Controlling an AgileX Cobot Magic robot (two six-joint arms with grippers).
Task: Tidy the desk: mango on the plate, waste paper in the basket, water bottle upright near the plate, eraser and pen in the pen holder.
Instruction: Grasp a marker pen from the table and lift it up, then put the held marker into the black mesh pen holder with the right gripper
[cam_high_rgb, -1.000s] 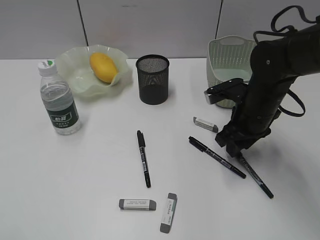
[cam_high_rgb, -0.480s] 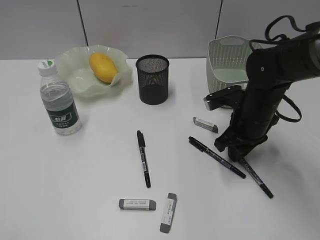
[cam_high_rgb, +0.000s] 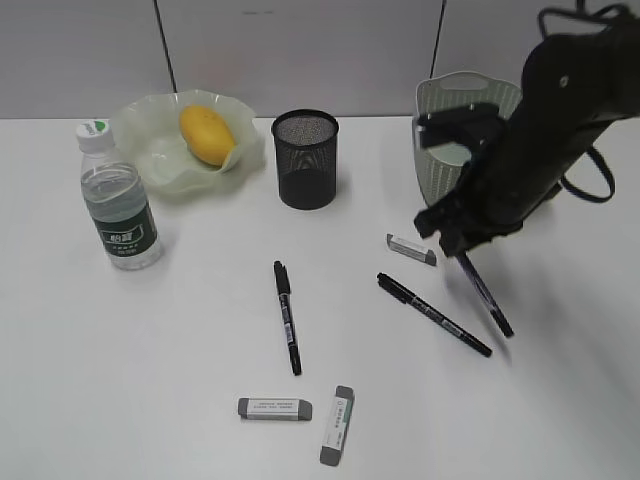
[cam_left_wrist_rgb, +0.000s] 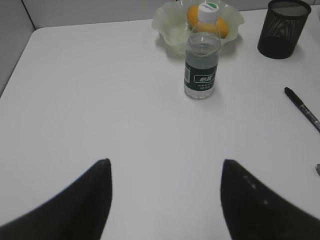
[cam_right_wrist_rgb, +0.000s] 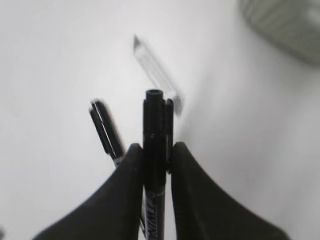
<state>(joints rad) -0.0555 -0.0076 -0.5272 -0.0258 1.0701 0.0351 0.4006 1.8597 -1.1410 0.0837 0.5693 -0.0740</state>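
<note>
So the right gripper is pinching a black pen tight between its jaws, and the pen is hanging clear of the desk, slanting down and to the right with its long axis well off vertical. The pen holder is sitting off to the gripper's left and a bit farther back, so I'm guessing the pen is needing to swing upright before dropping in. The left gripper is idling with jaws spread over bare desk, farther from it all.

Mango on plate, bottle upright beside; 1 black pen lifted (tilted) off desk.
</note>
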